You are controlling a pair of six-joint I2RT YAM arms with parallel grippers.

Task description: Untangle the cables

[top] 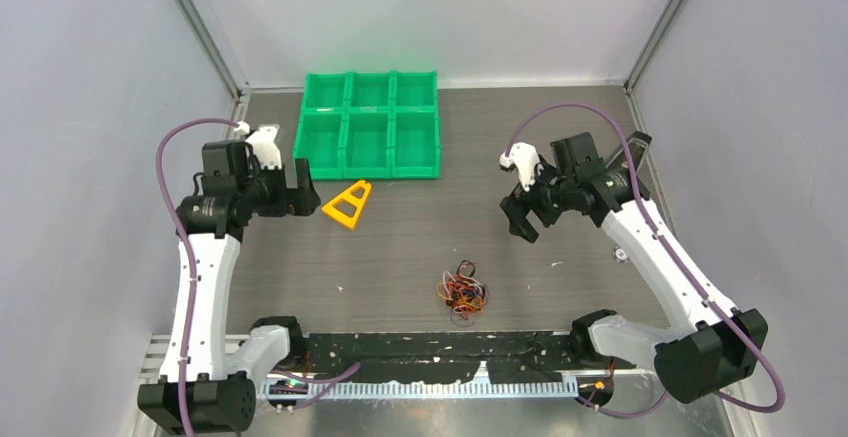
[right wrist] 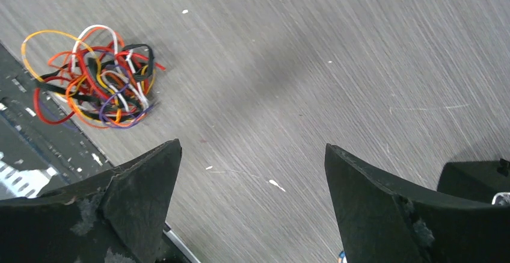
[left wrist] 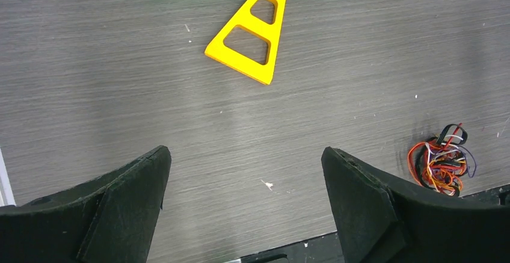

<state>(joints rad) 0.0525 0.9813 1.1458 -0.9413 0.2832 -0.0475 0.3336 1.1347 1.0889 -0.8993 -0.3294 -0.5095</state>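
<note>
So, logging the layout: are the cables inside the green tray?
No, the cables lie clumped on the table, apart from the green tray.

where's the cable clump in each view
Top external: cables low centre, just ahead of the black strip.
Left wrist: cables at the right edge, lower half.
Right wrist: cables upper left.
Shared landmark: the black strip along the near table edge, next to the cables in all three views.
</note>
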